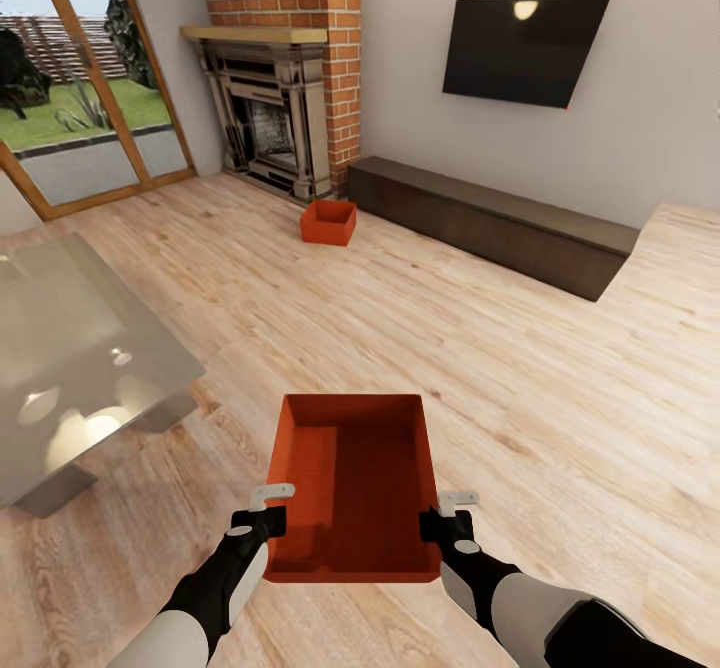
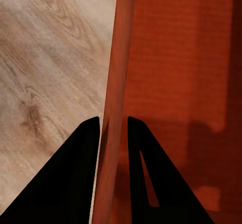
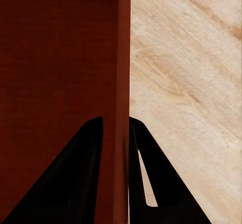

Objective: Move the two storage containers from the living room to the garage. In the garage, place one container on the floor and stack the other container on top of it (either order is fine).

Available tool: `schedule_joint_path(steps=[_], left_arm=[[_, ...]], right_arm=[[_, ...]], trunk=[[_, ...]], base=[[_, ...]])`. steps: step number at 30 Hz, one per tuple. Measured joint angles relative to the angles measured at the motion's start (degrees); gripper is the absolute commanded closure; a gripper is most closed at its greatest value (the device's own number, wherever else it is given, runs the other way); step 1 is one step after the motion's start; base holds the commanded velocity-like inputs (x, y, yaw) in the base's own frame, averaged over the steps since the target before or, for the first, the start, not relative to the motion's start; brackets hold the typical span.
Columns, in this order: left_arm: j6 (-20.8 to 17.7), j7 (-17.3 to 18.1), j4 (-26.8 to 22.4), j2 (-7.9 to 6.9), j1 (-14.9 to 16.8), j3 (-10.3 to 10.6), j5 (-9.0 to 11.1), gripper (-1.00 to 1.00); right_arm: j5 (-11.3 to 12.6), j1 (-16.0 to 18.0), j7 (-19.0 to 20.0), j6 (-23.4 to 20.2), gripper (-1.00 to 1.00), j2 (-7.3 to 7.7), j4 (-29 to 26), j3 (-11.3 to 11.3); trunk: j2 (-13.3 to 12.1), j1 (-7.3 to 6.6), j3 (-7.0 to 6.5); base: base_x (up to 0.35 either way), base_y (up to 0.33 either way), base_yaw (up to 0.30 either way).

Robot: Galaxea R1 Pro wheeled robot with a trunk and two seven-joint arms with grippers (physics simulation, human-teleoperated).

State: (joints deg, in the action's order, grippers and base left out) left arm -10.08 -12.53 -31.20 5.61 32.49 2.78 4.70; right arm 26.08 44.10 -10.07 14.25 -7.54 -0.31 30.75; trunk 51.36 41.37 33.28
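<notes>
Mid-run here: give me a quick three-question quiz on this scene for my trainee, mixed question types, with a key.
1. True or false: both grippers clamp the same container.
2. Where does the second container sit? A) on the glass table B) on the wood floor beside the fireplace C) on the bench
3. Fill in: each gripper's jaws straddle a side ____ of the near container.

Key:
1. True. The left gripper and right gripper pinch opposite sides of the near container.
2. B. The far container rests on the wood floor by the fireplace.
3. Wall; both wrist views show it between the jaws.
</notes>
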Motion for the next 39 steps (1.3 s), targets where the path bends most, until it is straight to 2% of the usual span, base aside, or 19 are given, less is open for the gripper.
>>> schedule_joint_path(steps=[39], left_arm=[[0.05, 0.20, -0.05, -0.05, -0.02, -0.05, -0.05, 1.00]], right_arm=[[-0.11, 0.01, -0.02, 0.01, 1.00, -0.01, -0.04, -0.09]], trunk=[[0.00, 0.00, -3.48]], base=[[0.000, 0.000, 0.000]])
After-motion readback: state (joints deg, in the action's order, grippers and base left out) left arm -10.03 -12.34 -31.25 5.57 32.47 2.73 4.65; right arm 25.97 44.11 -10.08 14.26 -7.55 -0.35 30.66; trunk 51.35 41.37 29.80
